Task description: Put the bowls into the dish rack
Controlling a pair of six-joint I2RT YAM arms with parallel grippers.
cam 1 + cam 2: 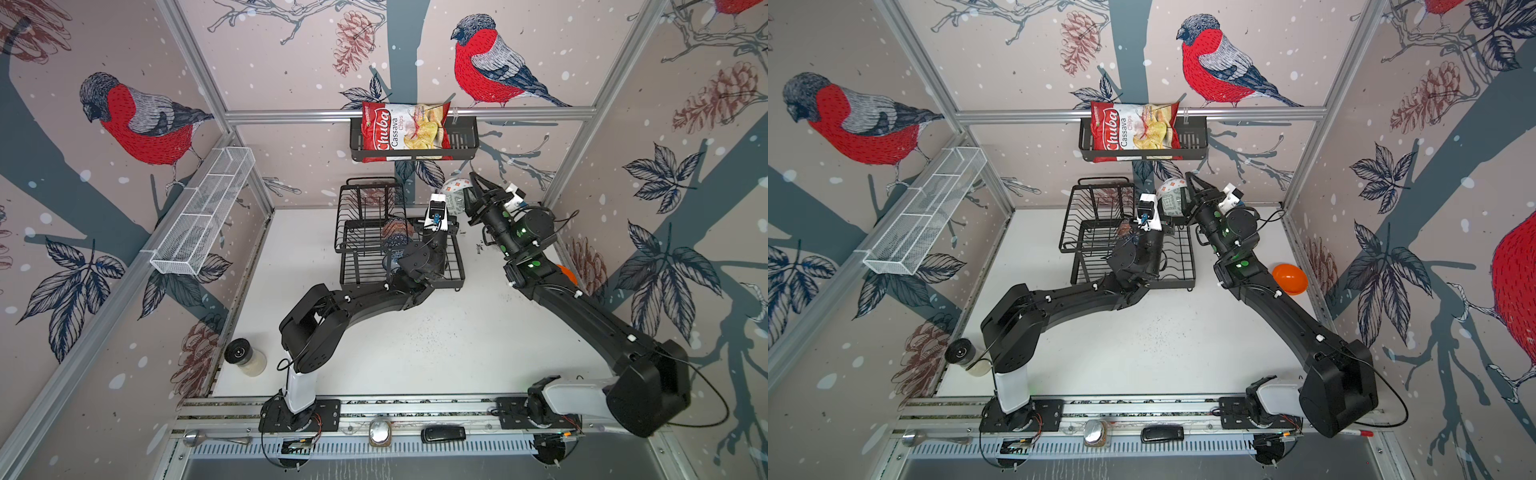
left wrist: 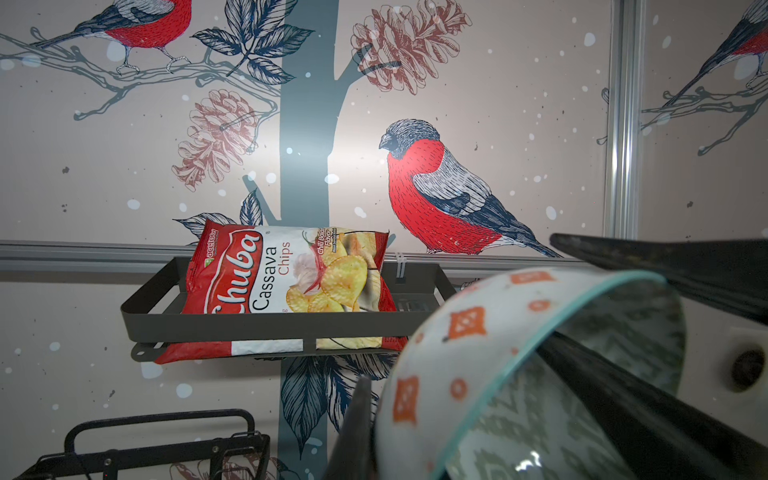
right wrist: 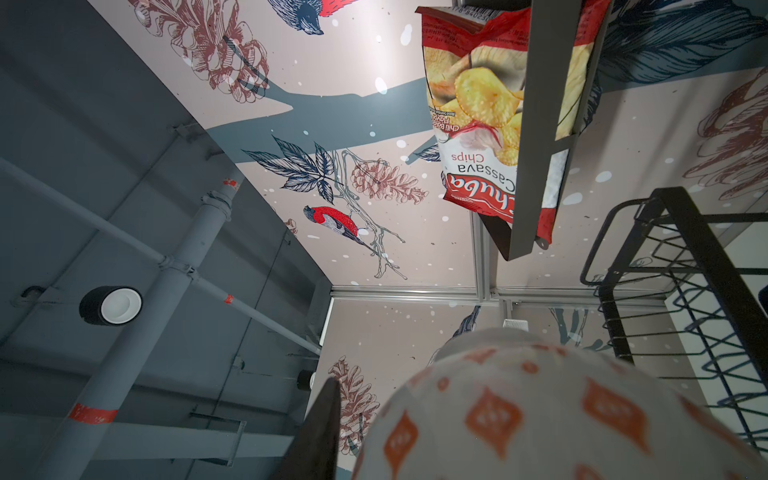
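An orange-white patterned bowl (image 1: 455,191) (image 1: 1171,193) hangs in the air behind the right back corner of the black wire dish rack (image 1: 353,266) (image 1: 1088,257). My left gripper (image 1: 449,210) (image 2: 374,399) is shut on its wall. My right gripper (image 1: 468,193) (image 3: 353,424) straddles the bowl's rim from the right, open, and a narrow gap shows between one finger (image 3: 324,415) and the bowl (image 3: 540,415). Patterned bowls (image 1: 395,237) stand in the rack, half hidden by my left arm. A plain orange bowl (image 1: 1289,278) lies on the table by the right wall.
A black slatted basket (image 1: 461,145) with a chips bag (image 1: 405,126) hangs on the back wall just above the grippers. A white mesh shelf (image 1: 203,212) runs along the left wall. A black-lidded jar (image 1: 245,355) stands at the front left.
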